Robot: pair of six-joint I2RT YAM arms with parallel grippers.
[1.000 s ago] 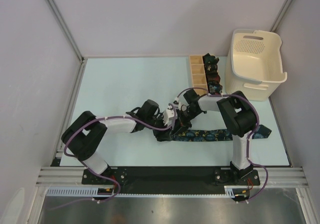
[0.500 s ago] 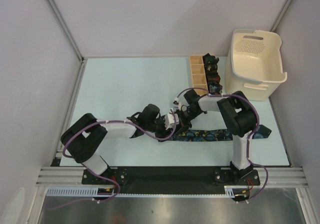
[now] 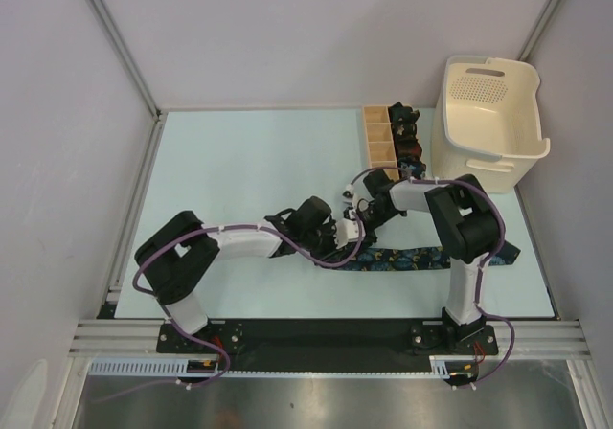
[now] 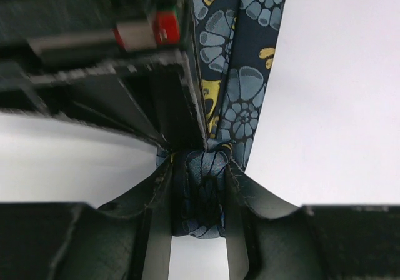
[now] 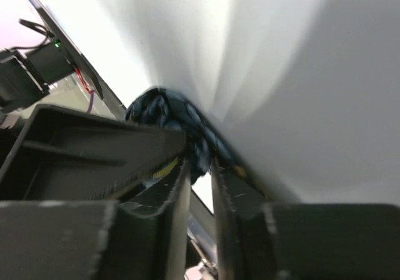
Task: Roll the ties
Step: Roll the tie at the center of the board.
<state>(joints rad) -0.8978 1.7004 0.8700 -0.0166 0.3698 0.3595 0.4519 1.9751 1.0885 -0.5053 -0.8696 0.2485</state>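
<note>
A pale table (image 3: 239, 161) is seen from above, with a cream plastic basket (image 3: 484, 166) at its far right corner and a tan wooden divided box (image 3: 379, 146) just beside it (small dark coiled ties (image 3: 409, 146) are lodged in its right-hand compartments). A navy floral fabric necktie (image 3: 407, 259) is laid flat near the front edge. Its rolled end is pinched by the left gripper (image 4: 199, 195) and nipped by the right gripper (image 5: 200, 167).

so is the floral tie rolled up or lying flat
Partly rolled: one end of the floral tie is a small coil in the left gripper; the rest lies flat.
</note>
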